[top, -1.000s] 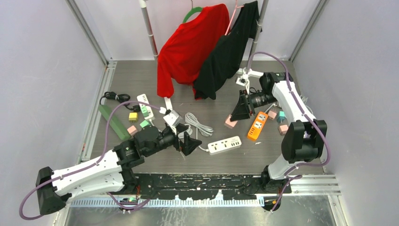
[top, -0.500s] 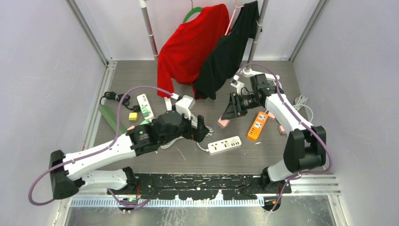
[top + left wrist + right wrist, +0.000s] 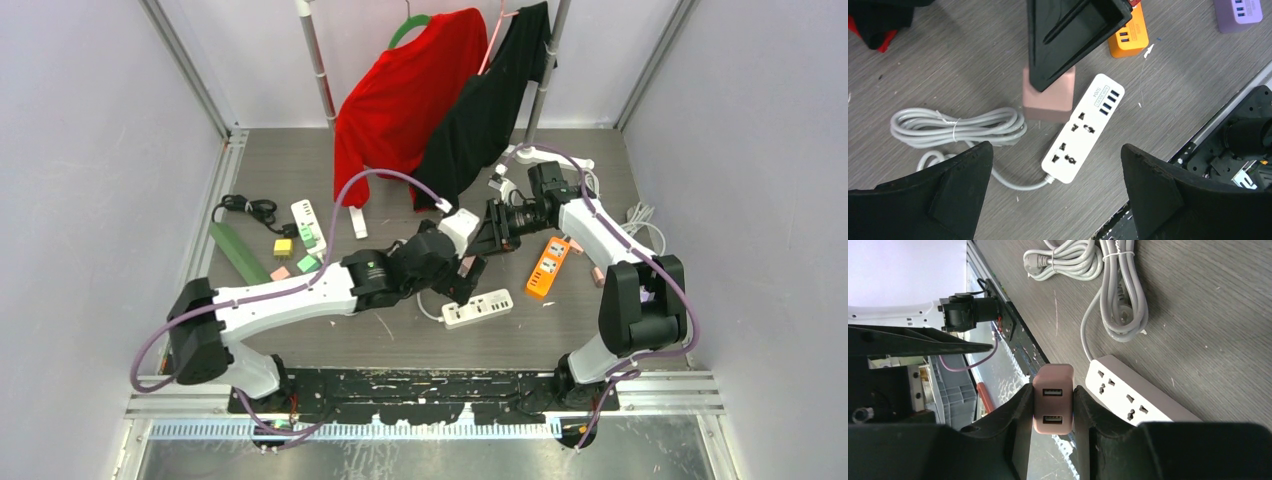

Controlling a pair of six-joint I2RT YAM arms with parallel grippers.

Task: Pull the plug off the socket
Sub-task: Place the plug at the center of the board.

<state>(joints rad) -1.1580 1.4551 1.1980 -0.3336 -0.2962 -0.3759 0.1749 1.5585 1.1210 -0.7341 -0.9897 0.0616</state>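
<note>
Pink plug adapter sat clamped between the two fingers of the right gripper, which pressed against its opposite sides, its face with two USB ports turned toward the wrist camera. Just past that gripper's fingertips lay the white power strip. The adapter was held in the air well above it; the two did not touch. The left gripper hovered with its jaws spread wide, holding nothing, the strip lying under the gap between its fingers and the adapter just ahead of them. A coiled grey cable lay beside the left finger. Beyond the left gripper's fingers lay an orange power strip.
</note>
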